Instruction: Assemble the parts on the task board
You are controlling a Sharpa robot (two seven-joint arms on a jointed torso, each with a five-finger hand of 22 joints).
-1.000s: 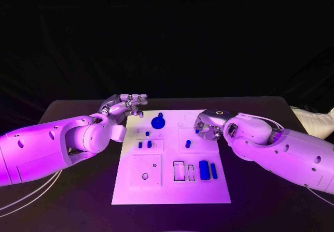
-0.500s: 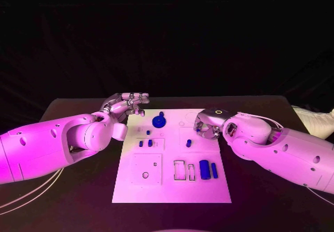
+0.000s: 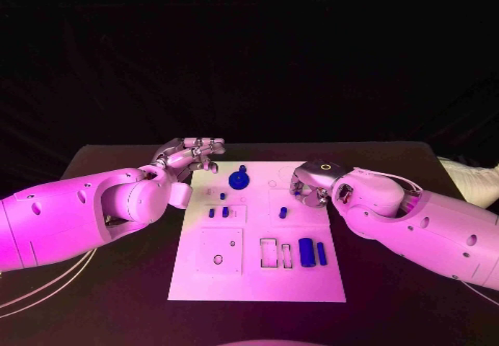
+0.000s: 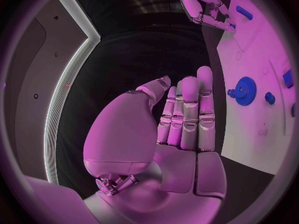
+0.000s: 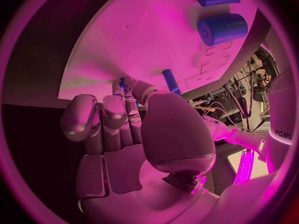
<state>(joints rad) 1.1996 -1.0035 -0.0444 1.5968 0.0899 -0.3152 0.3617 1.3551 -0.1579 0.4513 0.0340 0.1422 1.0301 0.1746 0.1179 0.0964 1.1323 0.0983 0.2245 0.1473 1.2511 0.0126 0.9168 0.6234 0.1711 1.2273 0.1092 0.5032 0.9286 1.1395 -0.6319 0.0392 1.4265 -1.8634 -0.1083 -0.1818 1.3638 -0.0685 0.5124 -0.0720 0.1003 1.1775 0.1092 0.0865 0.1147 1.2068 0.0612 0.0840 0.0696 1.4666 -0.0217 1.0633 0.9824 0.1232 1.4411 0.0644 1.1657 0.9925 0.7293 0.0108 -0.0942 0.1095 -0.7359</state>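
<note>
**Both hands at the far end of the task board**

You have the task board (image 3: 257,277) lying lengthwise in the middle of the black table (image 3: 395,288), its short far edge between the two hands.

Your left hand (image 3: 190,157) hovers just off the board's far left corner. In the left wrist view its fingers (image 4: 188,115) lie straight and side by side with nothing in them (the thumb sits a little apart).

Your right hand (image 3: 310,184) is over the board's right edge, near the far right corner. Its fingers (image 5: 115,115) are curled inward, and a thin blue pin (image 5: 122,84) shows at their tips; whether it is actually pinched you cannot tell.

On the board, the blue gear (image 3: 238,180) sits near the far edge, close to the left hand. Three small blue pegs (image 3: 218,213) stand left of centre, one small blue piece (image 3: 283,213) right of centre. The thick blue cylinder (image 3: 306,251) and the slim blue bar (image 3: 321,253) lie side by side toward the near right.
</note>
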